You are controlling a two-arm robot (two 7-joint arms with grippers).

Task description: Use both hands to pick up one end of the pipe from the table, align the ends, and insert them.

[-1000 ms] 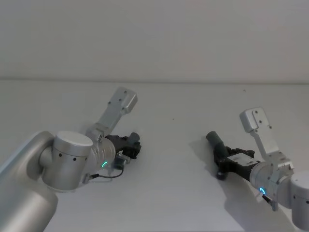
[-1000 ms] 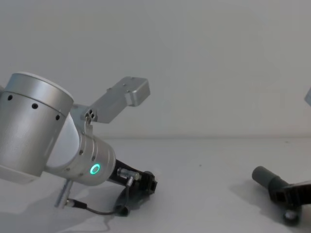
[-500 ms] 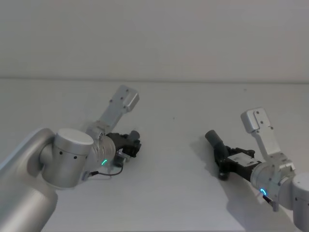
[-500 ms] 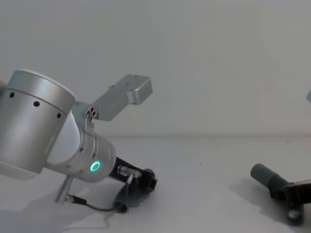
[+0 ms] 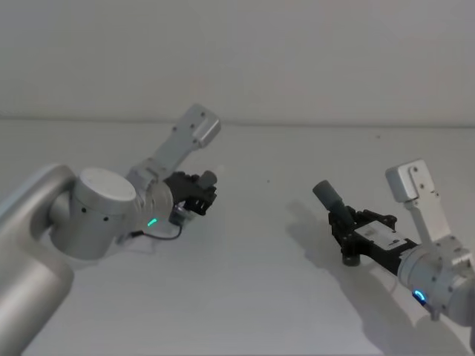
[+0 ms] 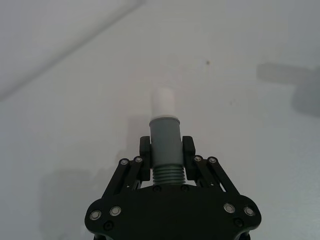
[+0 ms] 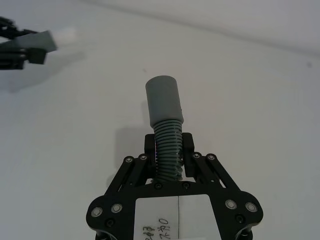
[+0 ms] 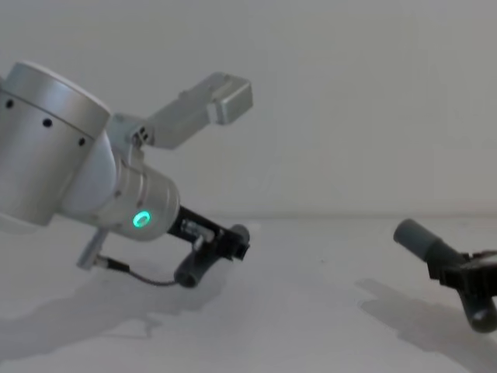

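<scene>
Head view: the left gripper (image 5: 199, 194) hangs over the left half of the table (image 5: 252, 304). Its jaws are closed on the left pipe piece (image 5: 208, 179). The right gripper (image 5: 347, 224) is over the table's right half, jaws closed on the right pipe piece (image 5: 327, 196), whose open mouth angles up toward the table's centre. The two pieces are well apart, with bare table between them.

Left wrist view: the fingers (image 6: 145, 152) are drawn in close and pinch the smooth collar of the left pipe piece just ahead of its ribbed part. The whitish tip (image 6: 162, 103) sticks out past the fingertips, above the table.

Right wrist view: the jaws are nearly closed and clamp the ribbed hose (image 7: 167, 150) of the right pipe piece. The grey sleeve (image 7: 163, 97) stands out beyond them. Farther across the table, the left pipe piece shows with its whitish tip pointing this way.

Chest view: the bent lower end of the left pipe piece hangs below the left gripper, clear of the table, with a shadow beneath. The right pipe piece's lower bend sits low over the table's right side. It looks just clear of the table, but contact cannot be ruled out.
</scene>
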